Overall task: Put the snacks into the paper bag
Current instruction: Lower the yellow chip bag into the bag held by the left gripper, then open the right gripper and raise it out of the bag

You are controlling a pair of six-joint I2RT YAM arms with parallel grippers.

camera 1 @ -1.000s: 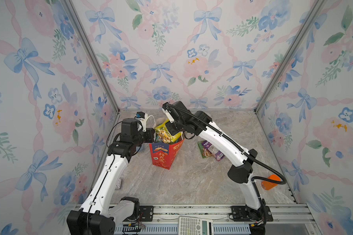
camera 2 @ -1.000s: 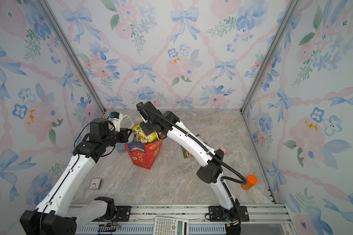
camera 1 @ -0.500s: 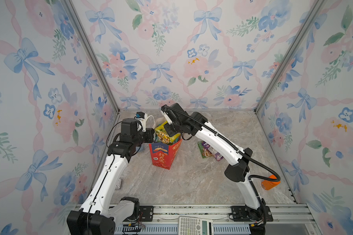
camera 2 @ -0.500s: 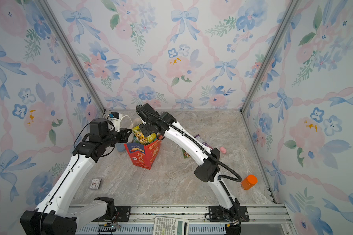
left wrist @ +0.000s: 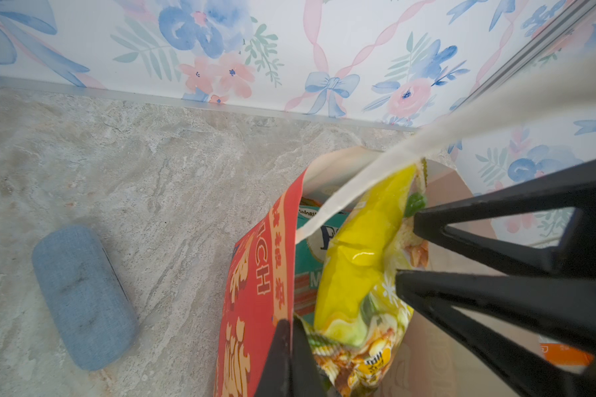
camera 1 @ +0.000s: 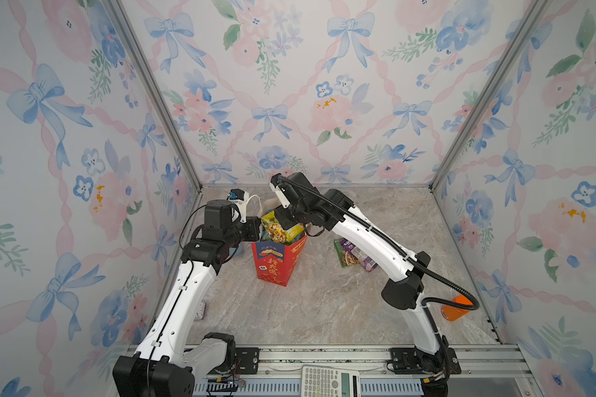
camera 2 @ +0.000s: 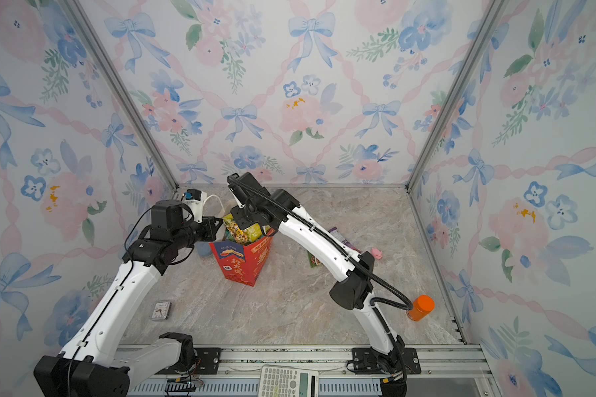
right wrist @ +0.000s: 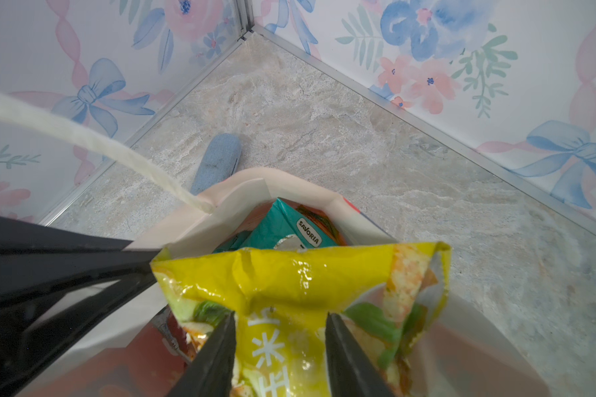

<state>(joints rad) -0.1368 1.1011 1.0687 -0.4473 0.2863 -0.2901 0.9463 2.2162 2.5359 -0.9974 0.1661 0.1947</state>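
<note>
Surface is a grey marble-look tabletop (camera 1: 324, 309), boxed in on 3 sides by floral wallpaper walls (camera 1: 289, 86) with bows, and with a metal rail (camera 1: 324, 354) along the front edge. Loose clutter: an orange bottle (camera 1: 455, 309) near the right wall, a blue fabric case (left wrist: 83, 295) lying flat beside the bag, a small card (camera 2: 160, 310) by the left arm, and a tiny pink toy (camera 2: 376, 253).

The paper bag (camera 1: 272, 264) stands upright left of centre, mouth open. The left gripper (left wrist: 288, 323) is closed tight, pinching the bag's rim. The right gripper (right wrist: 281, 314) sits over the mouth, jaws partway apart and clamped on a yellow packet (right wrist: 289, 285) that sticks up out of the bag. A teal packet (right wrist: 289, 223) lies deeper inside. The rest of the snacks (camera 1: 355, 252), purple and green, lie on the table right of the bag, well apart from it.

Hard to see:
- We can't count those loose packets, since the right arm covers most of them in a top view.
- The bag's bottom is hidden under the packets.
- The calculator (camera 1: 329, 381) is cut off by the frame edge.
- The card's print is too small to read.
- The white rope handle (right wrist: 83, 137) is blurred in both wrist views.
</note>
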